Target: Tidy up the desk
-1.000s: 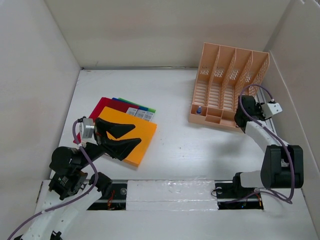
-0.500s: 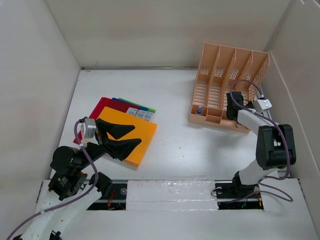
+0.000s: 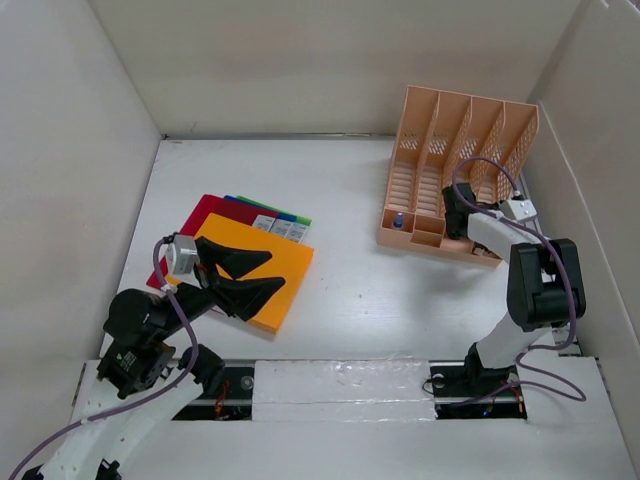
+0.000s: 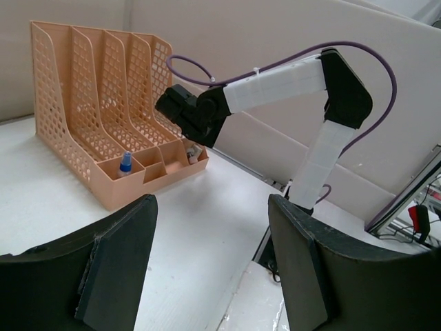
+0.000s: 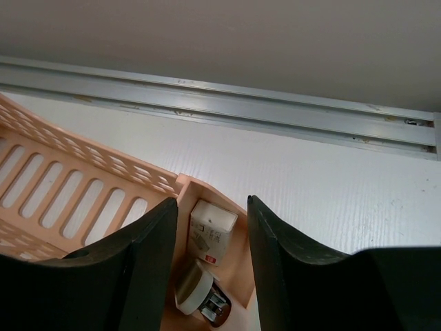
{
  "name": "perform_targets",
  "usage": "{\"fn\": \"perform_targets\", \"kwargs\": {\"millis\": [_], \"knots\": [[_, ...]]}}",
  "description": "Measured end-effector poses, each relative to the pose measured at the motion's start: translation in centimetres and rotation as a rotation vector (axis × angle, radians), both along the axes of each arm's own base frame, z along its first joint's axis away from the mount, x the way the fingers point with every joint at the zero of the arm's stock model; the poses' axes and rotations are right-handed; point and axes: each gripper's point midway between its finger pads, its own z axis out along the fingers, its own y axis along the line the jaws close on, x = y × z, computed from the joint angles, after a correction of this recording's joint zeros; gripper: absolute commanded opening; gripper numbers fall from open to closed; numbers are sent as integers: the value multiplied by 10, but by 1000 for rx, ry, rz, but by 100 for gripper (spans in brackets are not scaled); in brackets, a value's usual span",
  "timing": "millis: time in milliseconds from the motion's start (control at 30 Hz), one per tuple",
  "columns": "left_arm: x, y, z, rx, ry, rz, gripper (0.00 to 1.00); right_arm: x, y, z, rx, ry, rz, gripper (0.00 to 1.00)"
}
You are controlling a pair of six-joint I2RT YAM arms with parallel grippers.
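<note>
The desk (image 3: 350, 180) is a white tabletop inside white walls. My left gripper (image 3: 243, 276) hangs open over an orange folder (image 3: 291, 268) that tops a fan of coloured folders (image 3: 205, 213); in the left wrist view its jaws (image 4: 208, 207) hold nothing. My right gripper (image 3: 452, 222) is at the front right of the peach file rack (image 3: 455, 150). In the right wrist view it (image 5: 212, 203) stands open above a small compartment. A white box (image 5: 212, 231) and a round white item (image 5: 193, 286) lie in that compartment, apart from the pads.
A small blue-capped bottle (image 3: 398, 221) stands in the rack's front left compartment (image 4: 125, 164). The right wall runs close beside the rack, with an aluminium rail (image 5: 220, 103) along its foot. The arm bases sit at the near edge.
My right arm shifted slightly left at the rack's front right, and its jaws widened. The left arm barely moved.
</note>
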Motion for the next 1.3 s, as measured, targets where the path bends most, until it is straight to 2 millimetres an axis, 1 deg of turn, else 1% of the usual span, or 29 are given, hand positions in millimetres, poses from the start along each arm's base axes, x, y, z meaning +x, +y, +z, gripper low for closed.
{"fn": "perform_targets", "kwargs": {"millis": [100, 167, 233, 300, 400, 433, 467, 500, 533, 600, 633, 733, 833, 900, 933, 967, 1000, 1033, 1067, 1100, 1133, 1200, 1300], "knots": [[2, 0, -2, 5, 6, 4, 61, -1, 2, 0, -4, 3, 4, 50], [3, 0, -3, 10, 10, 10, 61, 0, 7, 2, -4, 2, 18, 48], [6, 0, -5, 14, 17, 19, 61, 2, 17, 7, -3, -8, 53, 47], [8, 0, -6, 17, 21, 29, 61, 4, 33, 18, -2, -31, 108, 43], [15, 0, -10, 26, 43, 54, 59, 7, 72, 43, 9, -91, 247, 32], [18, 0, -12, 29, 52, 65, 57, 8, 85, 50, 14, -107, 297, 27], [21, 0, -15, 35, 64, 77, 55, 10, 100, 58, 20, -125, 354, 25], [24, 1, -17, 39, 77, 90, 54, 11, 116, 64, 36, -141, 418, 22], [28, 2, -19, 41, 88, 109, 50, 13, 132, 70, 55, -161, 485, 15], [37, 5, -23, 45, 114, 154, 47, 15, 161, 76, 94, -175, 626, 6], [42, 7, -26, 47, 130, 179, 45, 16, 176, 78, 121, -180, 705, 0], [61, 15, -37, 59, 188, 275, 43, 20, 219, 78, 206, -204, 923, 0], [79, 23, -49, 67, 250, 375, 43, 17, 266, 65, 295, -195, 1141, 0], [89, 29, -57, 75, 286, 436, 44, 8, 301, 52, 362, -179, 1282, 0], [95, 34, -60, 74, 302, 480, 45, 1, 320, 43, 402, -166, 1355, 12], [99, 32, -65, 89, 317, 487, 45, -5, 334, 36, 431, -152, 1408, 12], [104, 33, -69, 99, 333, 508, 46, -15, 355, 25, 479, -136, 1482, 37], [109, 33, -74, 112, 347, 526, 47, -32, 386, 5, 558, -103, 1582, 63], [115, 33, -81, 131, 366, 544, 47, -33, 387, 4, 565, -101, 1586, 63], [119, 32, -89, 152, 385, 551, 47, -43, 402, -4, 608, -88, 1636, 76], [123, 30, -96, 173, 403, 557, 47, -52, 416, -12, 647, -83, 1678, 79], [131, 25, -111, 217, 441, 564, 47, -67, 439, -28, 711, -55, 1750, 80], [139, 20, -132, 278, 492, 570, 47, -84, 465, -49, 804, -22, 1824, 81]]}}
